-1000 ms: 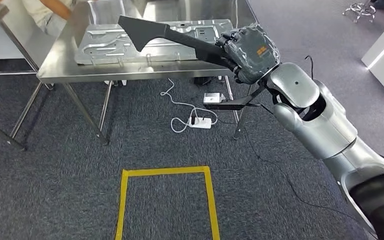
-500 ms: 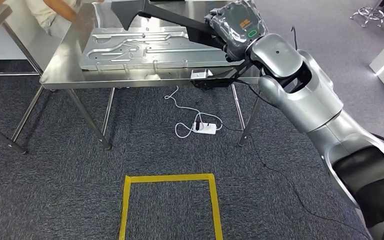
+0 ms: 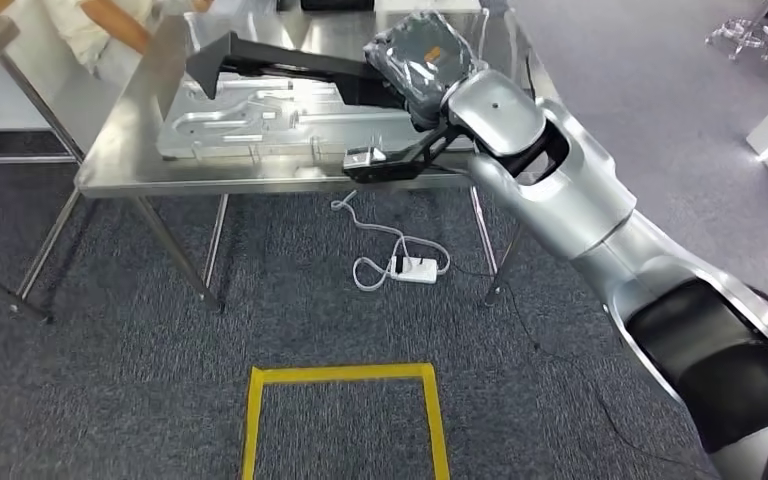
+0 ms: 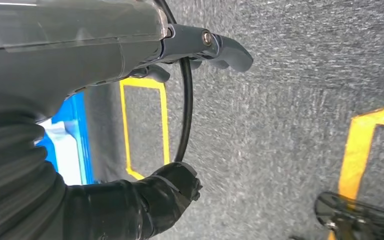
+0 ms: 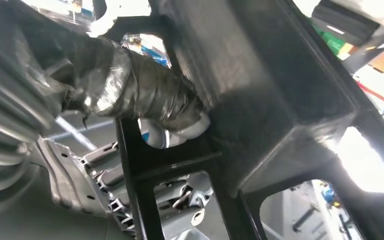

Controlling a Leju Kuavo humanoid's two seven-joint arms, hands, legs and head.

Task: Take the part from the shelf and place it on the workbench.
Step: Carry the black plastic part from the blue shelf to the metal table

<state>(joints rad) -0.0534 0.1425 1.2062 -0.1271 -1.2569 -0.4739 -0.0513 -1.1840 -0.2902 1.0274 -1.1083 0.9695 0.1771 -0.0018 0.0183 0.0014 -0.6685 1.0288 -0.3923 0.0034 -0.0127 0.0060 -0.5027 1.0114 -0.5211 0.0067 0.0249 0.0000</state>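
Fingers of the right hand (image 3: 422,60) are wrapped around one end of the long black part (image 3: 280,68), holding it above the steel worktop (image 3: 120,160), out over the worktop's right half and reaching toward its far left corner. Whether the part touches anything beneath it cannot be told from the head view. Under it, a large stamped metal panel (image 3: 260,115) lies flat on the worktop, covering most of the middle and coming close to the near edge. From the right wrist view the thumb (image 5: 145,97) presses against a black rib of the part (image 5: 260,100), with the hand's grey jointed fingers visible through the part's openings. The left hand (image 4: 180,75) hangs over grey carpet (image 4: 290,130) with nothing in it, its fingers apart. On the floor below the worktop lie a white power strip (image 3: 415,268) and its looped cord, and nearer the robot a yellow tape rectangle (image 3: 345,375) marks the carpet. At the worktop's far left corner a person's arm (image 3: 120,22) is in view.
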